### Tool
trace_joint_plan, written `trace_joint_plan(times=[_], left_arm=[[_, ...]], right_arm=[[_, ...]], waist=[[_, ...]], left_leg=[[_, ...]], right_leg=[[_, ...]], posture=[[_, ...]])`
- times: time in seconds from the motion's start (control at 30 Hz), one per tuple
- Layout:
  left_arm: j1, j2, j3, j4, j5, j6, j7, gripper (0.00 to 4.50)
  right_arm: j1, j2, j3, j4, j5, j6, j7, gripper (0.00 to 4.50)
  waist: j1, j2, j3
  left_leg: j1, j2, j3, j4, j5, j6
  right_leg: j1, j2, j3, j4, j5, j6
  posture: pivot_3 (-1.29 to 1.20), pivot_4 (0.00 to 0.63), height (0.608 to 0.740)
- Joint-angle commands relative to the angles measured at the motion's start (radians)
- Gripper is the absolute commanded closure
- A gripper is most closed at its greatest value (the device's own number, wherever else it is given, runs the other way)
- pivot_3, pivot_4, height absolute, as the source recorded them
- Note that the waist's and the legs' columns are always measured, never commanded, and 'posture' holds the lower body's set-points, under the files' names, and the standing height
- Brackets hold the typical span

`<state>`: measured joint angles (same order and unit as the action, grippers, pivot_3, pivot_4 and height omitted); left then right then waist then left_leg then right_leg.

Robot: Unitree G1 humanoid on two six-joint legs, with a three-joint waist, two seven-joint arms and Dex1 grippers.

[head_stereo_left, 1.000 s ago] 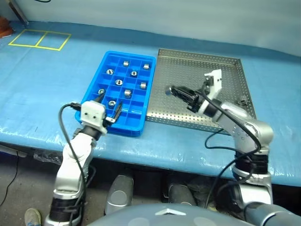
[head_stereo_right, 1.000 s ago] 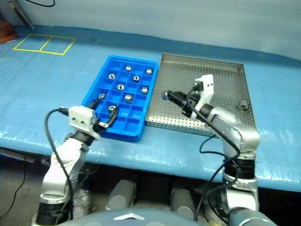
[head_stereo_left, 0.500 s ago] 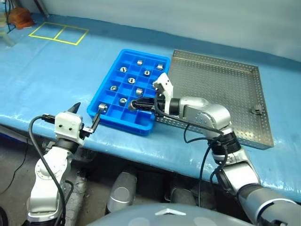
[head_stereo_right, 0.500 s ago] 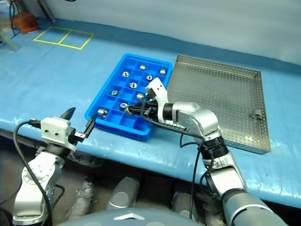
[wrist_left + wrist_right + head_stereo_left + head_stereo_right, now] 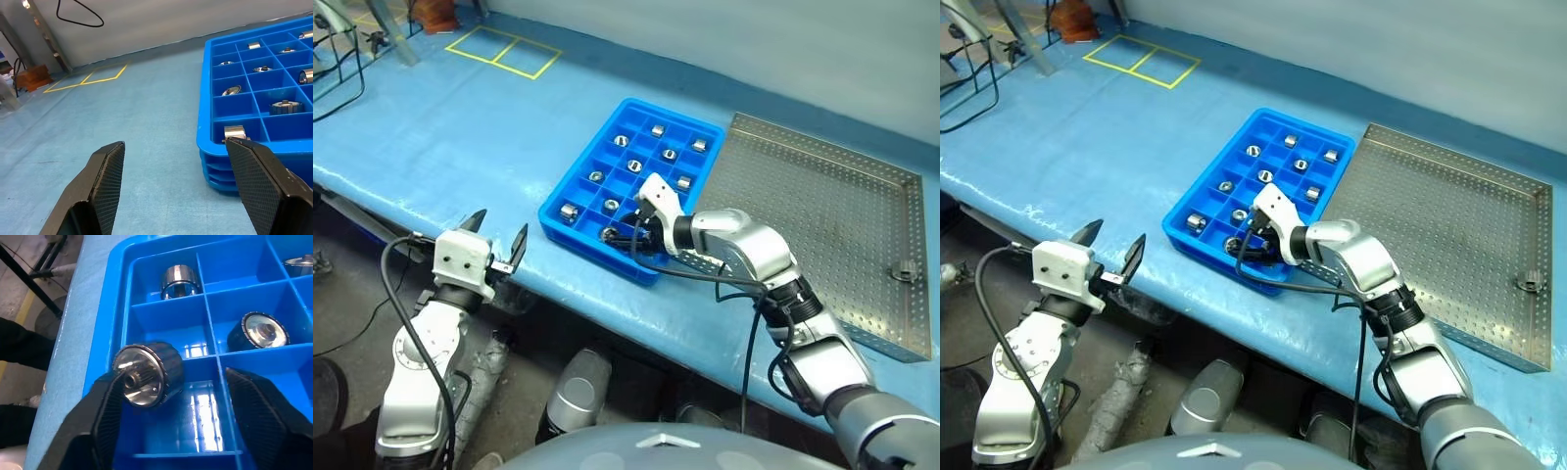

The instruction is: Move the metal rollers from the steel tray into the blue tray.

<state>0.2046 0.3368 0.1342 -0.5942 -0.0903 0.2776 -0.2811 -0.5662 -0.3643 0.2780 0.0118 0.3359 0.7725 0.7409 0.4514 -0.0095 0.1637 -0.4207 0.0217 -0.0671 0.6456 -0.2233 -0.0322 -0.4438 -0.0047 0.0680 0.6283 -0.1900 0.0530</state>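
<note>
Currently the right gripper (image 5: pixel 166 431), jaws open, has a shiny silver metal roller (image 5: pixel 145 373) against one finger over the bright blue compartmented plastic tray (image 5: pixel 570 188); the left gripper (image 5: pixel 176 191) is open, empty.

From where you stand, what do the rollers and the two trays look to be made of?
The rollers look like polished metal: silvery, mirror-bright, with sharp glints and fine ridges round the rim. The blue tray looks like moulded plastic: even bright colour, glossy walls that reflect the light. The steel tray looks like matt grey sheet metal, punched with rows of small holes, probably stainless steel.
</note>
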Motion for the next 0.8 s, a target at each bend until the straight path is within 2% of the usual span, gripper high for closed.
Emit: trace_joint_plan(times=[0.03, 0.23, 0.33, 0.5, 0.6, 0.8], left_arm=[[-0.055, -0.038, -0.046, -0.005, -0.020, -0.011, 0.005, 0.92], [-0.133, -0.092, -0.185, 0.070, -0.019, -0.026, -0.036, 0.92], [-0.171, -0.121, -0.230, 0.126, -0.022, -0.049, -0.052, 0.92], [-0.229, -0.163, -0.290, 0.190, -0.029, -0.071, -0.079, 0.92], [-0.261, -0.179, -0.325, 0.213, -0.039, -0.081, -0.106, 0.92], [-0.312, -0.202, -0.360, 0.280, -0.049, -0.107, -0.138, 0.92]], right_arm=[[0.056, -0.007, -0.190, -0.133, 0.087, -0.042, -0.030, 1.01], [0.181, -0.040, -0.553, -0.297, 0.279, -0.004, -0.117, 1.01], [0.220, -0.064, -0.725, -0.301, 0.292, -0.013, -0.243, 1.01], [0.228, -0.087, -0.889, -0.216, 0.223, -0.014, -0.488, 1.01], [0.253, -0.154, -0.845, -0.155, 0.077, -0.028, -0.590, 1.01], [0.255, -0.181, -0.770, -0.053, -0.055, 0.025, -0.706, 1.01]], waist=[[0.011, 0.000, 0.000], [0.017, 0.000, 0.000], [0.001, 0.000, 0.000], [-0.060, 0.001, -0.001], [-0.104, 0.001, -0.001], [-0.217, 0.003, -0.002]], left_leg=[[-0.001, 0.000, 0.000, 0.001, 0.000, 0.000], [-0.008, 0.000, 0.000, 0.004, 0.000, 0.001], [-0.008, 0.000, 0.000, 0.005, 0.000, 0.001], [-0.008, 0.000, 0.002, 0.005, 0.000, 0.002], [-0.008, 0.000, 0.003, 0.006, 0.000, 0.003], [-0.006, 0.000, 0.005, 0.006, 0.000, 0.006]], right_leg=[[0.000, 0.000, 0.000, 0.000, 0.000, 0.000], [0.000, 0.000, 0.000, -0.001, 0.002, 0.003], [0.000, 0.000, 0.000, 0.000, 0.002, 0.003], [0.000, 0.000, 0.001, 0.000, 0.002, 0.003], [0.001, 0.000, 0.003, 0.000, 0.003, 0.002], [0.003, 0.000, 0.006, 0.000, 0.006, -0.002]], posture=[[0.44, 0.150, 0.740], [0.33, 0.150, 0.740], [0.27, 0.150, 0.740], [0.22, 0.150, 0.740], [0.19, 0.150, 0.740], [0.15, 0.150, 0.740]])
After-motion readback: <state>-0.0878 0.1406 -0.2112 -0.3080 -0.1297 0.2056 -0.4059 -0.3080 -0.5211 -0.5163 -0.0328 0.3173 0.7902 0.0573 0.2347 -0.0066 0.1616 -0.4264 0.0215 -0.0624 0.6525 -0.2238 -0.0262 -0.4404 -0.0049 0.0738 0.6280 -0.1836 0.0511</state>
